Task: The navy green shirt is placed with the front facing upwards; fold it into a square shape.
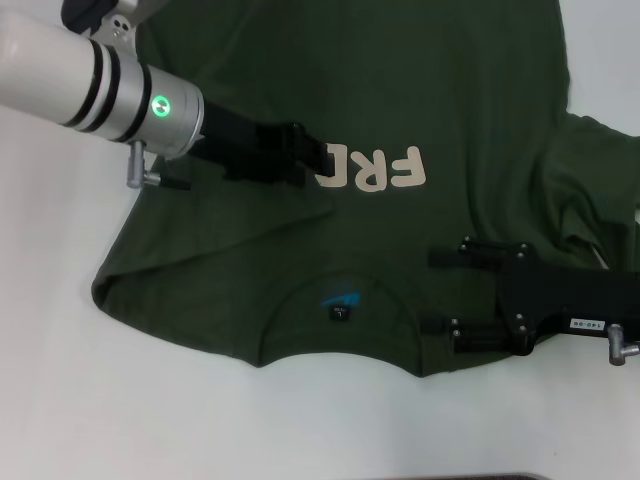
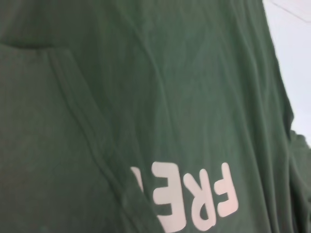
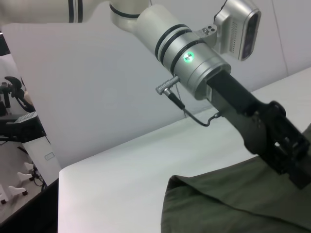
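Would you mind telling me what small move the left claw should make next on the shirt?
Probably draw the left claw a bit farther across the navy green shirt, since a folded panel already hides part of the lettering; the right claw is at the shoulder near the collar.

Both arms extended low, grippers pointed inward toward each other.

Left arm reaching in from the upper left of the head view, white forearm, silver wrist ring lit green, black left gripper (image 1: 322, 160) slanting downward; fingertips hard to make out. Right arm entering from the right edge, black right gripper (image 1: 435, 291) lying nearly level, its two fingers (image 1: 470, 252) spread well apart, one above the other in the head view.
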You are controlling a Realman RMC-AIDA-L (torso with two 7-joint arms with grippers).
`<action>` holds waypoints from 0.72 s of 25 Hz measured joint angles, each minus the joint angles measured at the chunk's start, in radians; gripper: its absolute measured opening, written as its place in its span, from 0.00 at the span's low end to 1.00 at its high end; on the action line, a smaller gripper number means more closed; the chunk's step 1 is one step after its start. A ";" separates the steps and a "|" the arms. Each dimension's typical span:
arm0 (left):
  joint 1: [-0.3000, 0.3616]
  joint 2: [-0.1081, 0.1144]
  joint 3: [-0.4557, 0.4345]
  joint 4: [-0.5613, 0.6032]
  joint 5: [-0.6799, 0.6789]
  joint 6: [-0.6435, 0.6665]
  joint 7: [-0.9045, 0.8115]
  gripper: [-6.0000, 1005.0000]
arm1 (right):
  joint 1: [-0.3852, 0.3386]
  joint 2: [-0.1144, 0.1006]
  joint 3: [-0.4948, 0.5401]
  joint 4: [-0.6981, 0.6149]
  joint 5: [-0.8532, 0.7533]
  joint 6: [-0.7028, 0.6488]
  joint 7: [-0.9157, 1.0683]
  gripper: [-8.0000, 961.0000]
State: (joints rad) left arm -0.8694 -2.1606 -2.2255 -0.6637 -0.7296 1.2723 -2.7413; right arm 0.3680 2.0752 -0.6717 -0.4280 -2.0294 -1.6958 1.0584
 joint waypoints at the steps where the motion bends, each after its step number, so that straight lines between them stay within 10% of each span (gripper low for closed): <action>1: 0.003 0.001 -0.002 -0.011 -0.003 0.006 0.002 0.33 | 0.000 0.000 0.000 0.000 0.000 -0.003 0.000 0.91; 12: 0.153 0.085 -0.035 -0.194 -0.190 0.257 0.225 0.66 | 0.000 -0.020 0.160 -0.010 0.100 -0.124 0.334 0.91; 18: 0.316 0.053 -0.119 -0.235 -0.321 0.390 0.805 0.79 | 0.004 -0.037 0.155 -0.012 0.096 -0.074 0.518 0.91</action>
State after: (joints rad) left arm -0.5538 -2.1079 -2.3447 -0.8988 -1.0503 1.6625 -1.9363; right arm 0.3720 2.0387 -0.5164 -0.4399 -1.9331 -1.7694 1.5763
